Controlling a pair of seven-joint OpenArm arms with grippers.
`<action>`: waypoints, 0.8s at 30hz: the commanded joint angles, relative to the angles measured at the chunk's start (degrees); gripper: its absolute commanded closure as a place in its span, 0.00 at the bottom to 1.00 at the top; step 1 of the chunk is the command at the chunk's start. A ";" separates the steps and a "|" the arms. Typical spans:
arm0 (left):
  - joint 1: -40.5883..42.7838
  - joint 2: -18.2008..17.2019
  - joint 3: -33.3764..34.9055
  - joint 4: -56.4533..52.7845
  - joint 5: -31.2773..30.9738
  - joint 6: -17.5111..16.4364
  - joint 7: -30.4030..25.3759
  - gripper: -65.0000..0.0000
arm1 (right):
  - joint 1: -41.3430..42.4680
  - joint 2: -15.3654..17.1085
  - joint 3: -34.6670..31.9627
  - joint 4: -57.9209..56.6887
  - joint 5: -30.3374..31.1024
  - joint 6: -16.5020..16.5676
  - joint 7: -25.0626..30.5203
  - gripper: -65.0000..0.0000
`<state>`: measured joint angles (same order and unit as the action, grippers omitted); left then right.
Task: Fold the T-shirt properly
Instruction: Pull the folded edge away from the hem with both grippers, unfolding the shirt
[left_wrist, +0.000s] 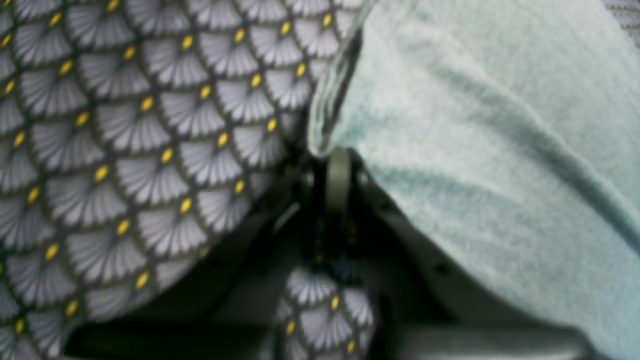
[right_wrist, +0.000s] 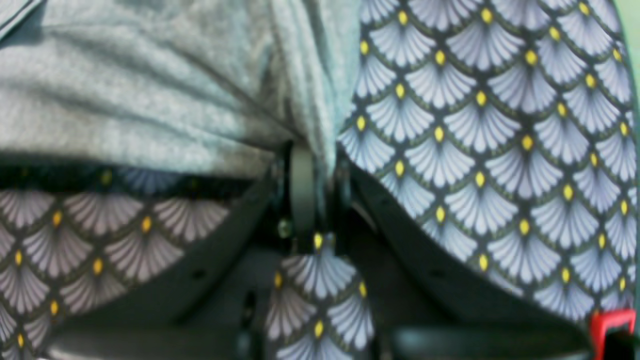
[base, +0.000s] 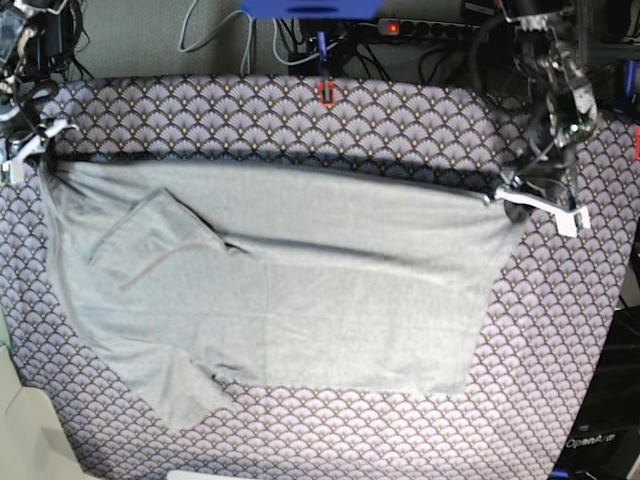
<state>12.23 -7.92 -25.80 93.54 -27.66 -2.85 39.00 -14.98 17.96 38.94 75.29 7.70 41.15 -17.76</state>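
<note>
Both sets of fingers were clamped on the T-shirt (base: 290, 290), the left gripper (base: 497, 192) and right gripper (base: 45, 160) pinching its far corners, lifted taut above the patterned counter (base: 300, 110). Spreading the shirt seemed underway; next, both corners probably needed lowering evenly at the far edge.

Robotics lab bench: table under a patterned cloth (base: 300, 110), loose cables (base: 215, 30) and a lit power strip (base: 420, 28) along the far edge, arm mounts at both far corners.
</note>
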 joint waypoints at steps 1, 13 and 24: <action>0.65 -1.00 -0.70 1.98 0.63 0.87 -2.30 1.00 | -0.71 1.08 0.75 1.33 -0.01 -1.15 1.10 1.00; 10.76 -0.74 -10.37 4.88 -8.52 -5.63 -2.21 1.00 | -4.93 -1.38 6.64 1.59 -0.10 -1.15 1.19 1.00; 11.46 -0.30 -10.64 4.35 -6.32 -7.30 -2.30 1.00 | -8.71 -3.85 6.82 1.50 -0.10 -1.15 6.90 1.00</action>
<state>23.79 -7.27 -35.33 97.23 -34.74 -11.22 39.57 -23.20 12.69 44.84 76.14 7.92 42.02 -11.07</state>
